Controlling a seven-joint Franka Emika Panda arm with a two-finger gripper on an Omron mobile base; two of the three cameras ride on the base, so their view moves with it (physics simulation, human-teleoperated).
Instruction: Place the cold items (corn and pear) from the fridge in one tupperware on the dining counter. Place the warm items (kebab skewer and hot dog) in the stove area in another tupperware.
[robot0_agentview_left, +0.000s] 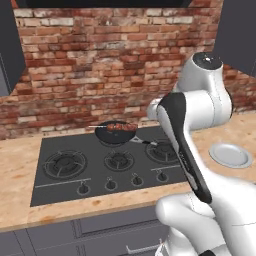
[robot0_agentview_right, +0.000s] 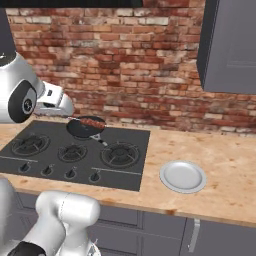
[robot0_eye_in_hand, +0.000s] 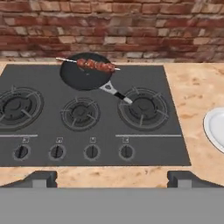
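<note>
My pincer (robot0_eye_in_hand: 112, 179): fingers wide apart with nothing between them, poised over the front edge of the counter and looking out across the hob.

Wooden counter (robot0_eye_in_hand: 192, 94): nearest me, a strip along the front and a broad stretch to the right of the hob.

Knobs (robot0_eye_in_hand: 92, 151): a row of round dials along the near edge of the hob, between me and the burners.

Hob (robot0_eye_in_hand: 43, 144): a dark glass plate with three front burners; nothing stands on those three.

Plate (robot0_agentview_right: 183, 176): pale, round and bare, on the counter to the right of the hob, well apart from the pan.

Pan (robot0_eye_in_hand: 78, 76): small, dark and shallow, at the back of the hob near the brick wall, its handle pointing down and right toward the right-hand burner.

Kebab skewer (robot0_eye_in_hand: 95, 65): the task's thing here, lying across the pan's far rim.

Skewer looks: a short row of red-brown meat chunks on a thin pale stick whose bare ends jut past the rim on both sides.

Skewer handling, my guess: light and stiff along the stick, the chunks somewhat soft and perhaps greasy, so it may roll or slide.

Where I would take hold: across the meat at mid-length, fingers square to the stick; the bare ends look too thin to pinch.

Brick wall (robot0_eye_in_hand: 131, 26): farthest, just behind the pan.
</note>
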